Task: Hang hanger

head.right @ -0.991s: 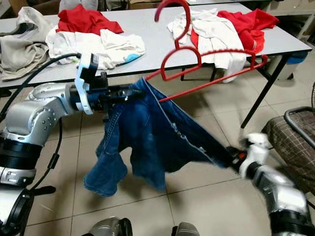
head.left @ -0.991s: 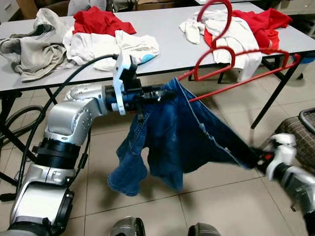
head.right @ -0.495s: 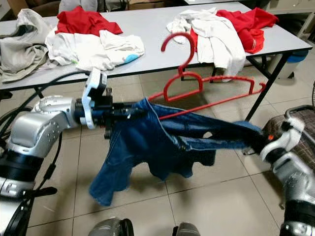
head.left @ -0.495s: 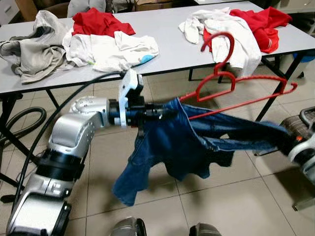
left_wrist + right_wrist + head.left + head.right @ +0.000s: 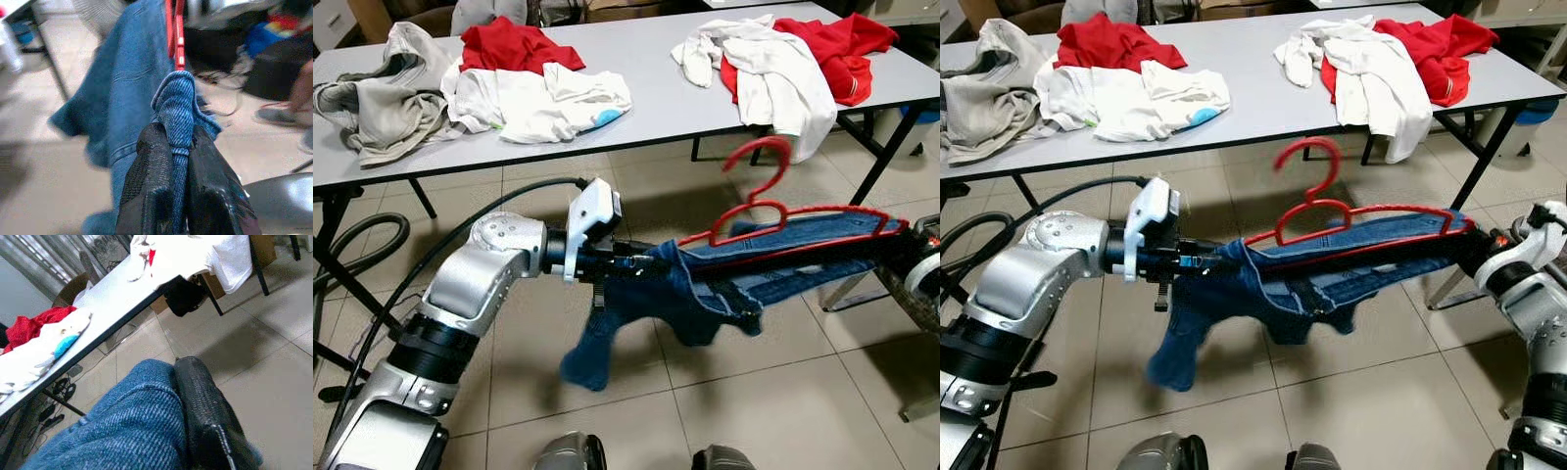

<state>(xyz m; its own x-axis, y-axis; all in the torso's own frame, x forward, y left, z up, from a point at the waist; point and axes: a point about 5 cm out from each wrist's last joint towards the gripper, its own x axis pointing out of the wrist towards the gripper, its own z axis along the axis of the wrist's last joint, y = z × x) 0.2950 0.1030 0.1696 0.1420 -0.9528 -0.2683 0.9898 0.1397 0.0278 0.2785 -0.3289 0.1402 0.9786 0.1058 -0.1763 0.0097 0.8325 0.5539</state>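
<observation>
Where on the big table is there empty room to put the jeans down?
The widest bare stretch of the table lies in the middle, between the white shirt and the white-and-red clothes pile. A thin bare strip runs along the near edge. The left end is crowded with a grey garment and a red shirt.

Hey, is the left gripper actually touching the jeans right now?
Touching. In the left wrist view, the left gripper has its two black fingers pinched shut on a fold of the blue jeans, with the denim squeezed between them.
</observation>
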